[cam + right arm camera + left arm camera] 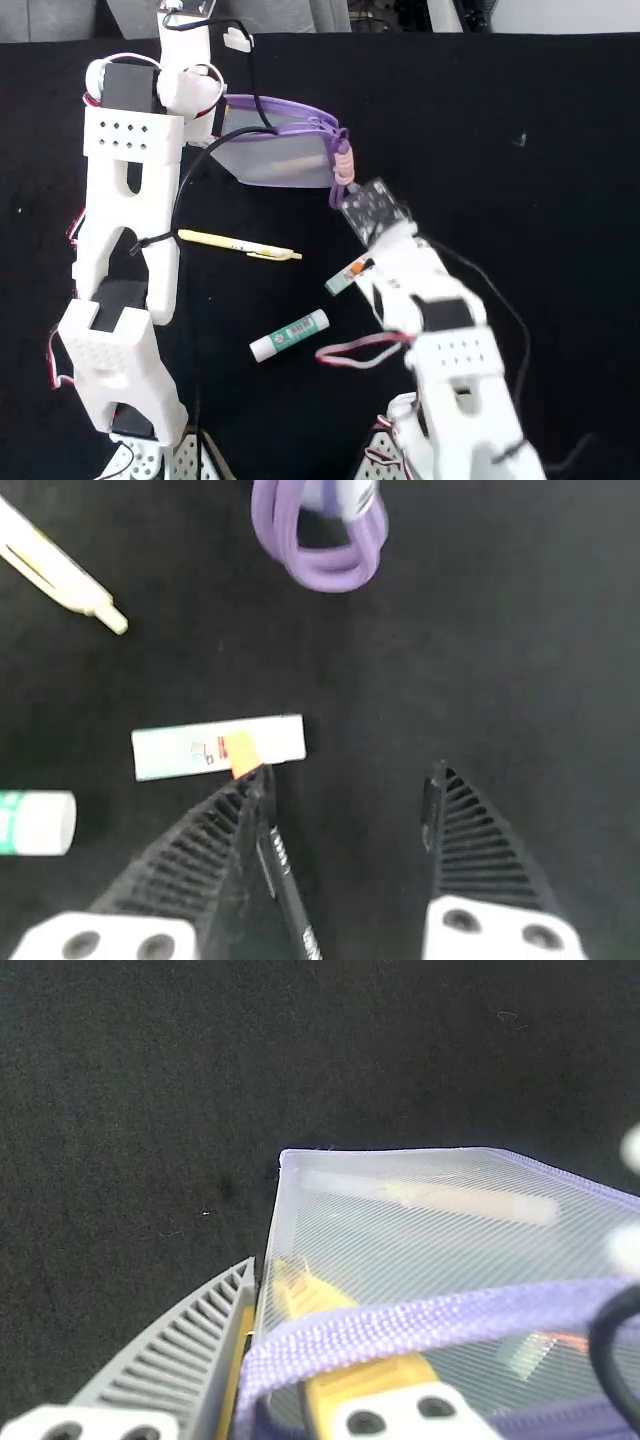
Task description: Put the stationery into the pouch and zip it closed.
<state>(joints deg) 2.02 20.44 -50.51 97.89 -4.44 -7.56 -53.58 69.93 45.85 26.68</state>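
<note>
The left gripper (262, 1282) pinches the pouch (420, 1250) at its rim, apparently holding its mouth open; the right gripper (350, 780) hangs partly open beside the eraser (218, 747), poised to collect it.

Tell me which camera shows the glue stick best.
The high view: the glue stick lies whole on the black table, both ends visible, between the two arms. The right wrist view catches just one white end of it at the picture's edge. The left wrist view faces the pouch.
</note>
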